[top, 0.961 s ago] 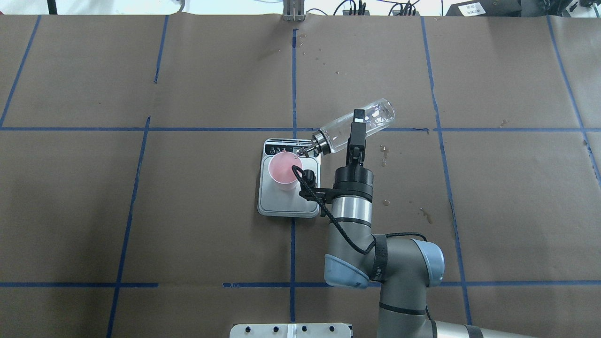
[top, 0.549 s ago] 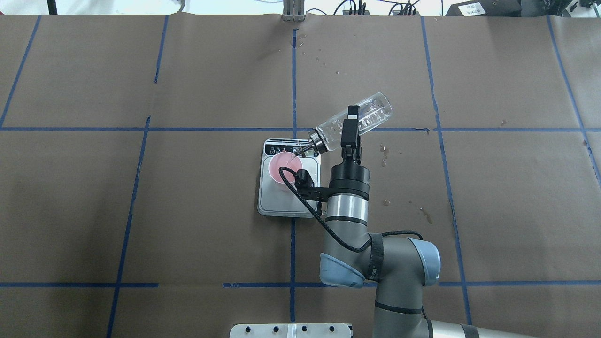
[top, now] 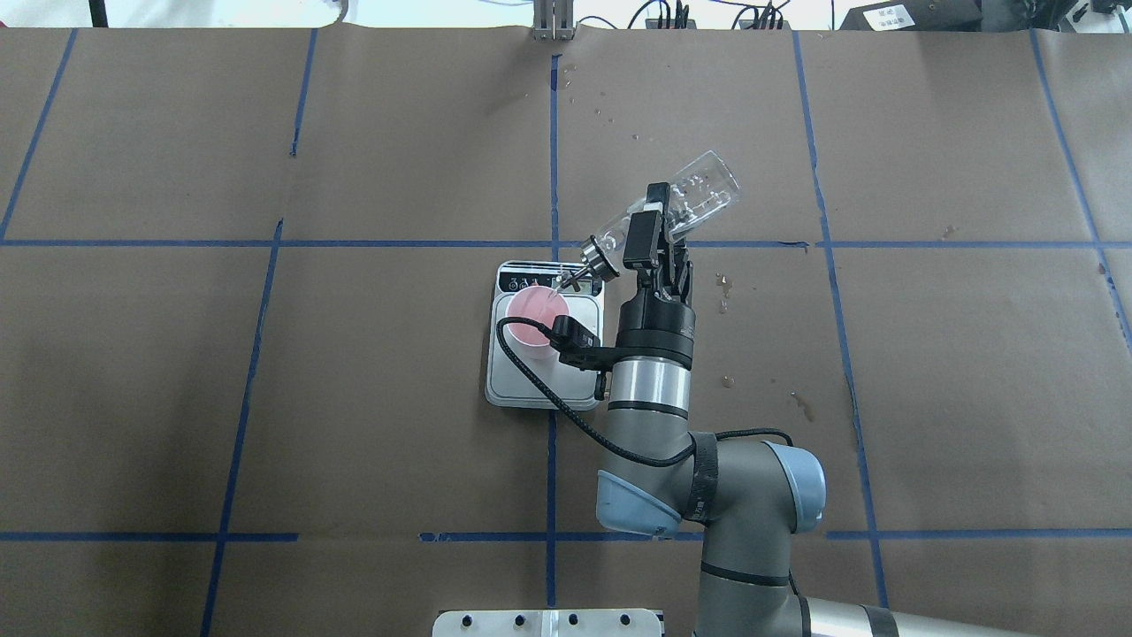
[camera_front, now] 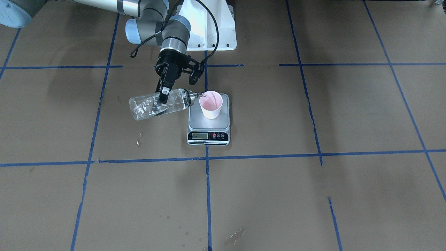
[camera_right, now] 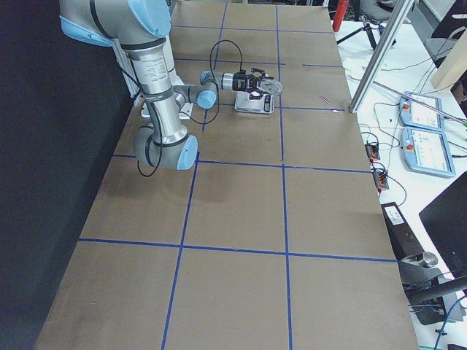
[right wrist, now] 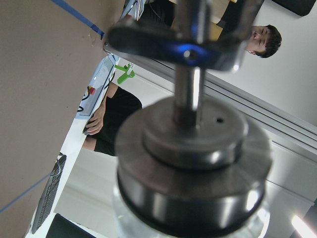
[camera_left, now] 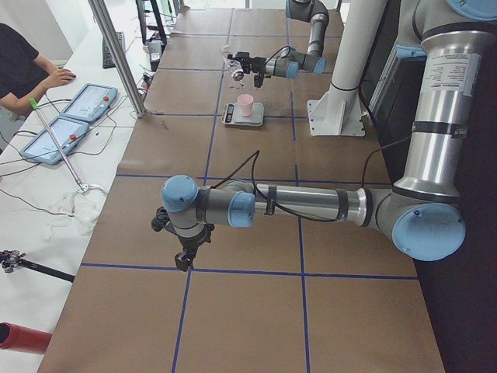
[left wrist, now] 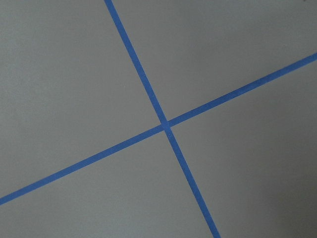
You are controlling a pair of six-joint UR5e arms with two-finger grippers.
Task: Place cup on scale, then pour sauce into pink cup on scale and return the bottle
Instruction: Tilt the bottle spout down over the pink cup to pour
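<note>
The right gripper [camera_front: 163,97] clasped the tilted bottle [camera_front: 144,107] mid-body. Its spout hung over the rim of the cup [camera_front: 211,108], just beside the fingers, on the scale [camera_front: 208,126]. Pouring well likely meant a steady tilt — spout inside the rim — without nudging the cup.

One cup [camera_front: 211,104] out there, pink, the only one. One scale [camera_front: 196,121], one bottle [camera_front: 146,106]. Two arms in play: the right arm [top: 650,398] far down the table in the left-end view, the left arm [camera_left: 311,203] near and large. Two grippers to match, the right gripper [top: 659,228] and the left gripper [camera_left: 184,259]. Off the table, on the white bench, two tablets, the far tablet [camera_left: 92,101] and the near tablet [camera_left: 54,138], and two people [camera_left: 19,66] beside them.
</note>
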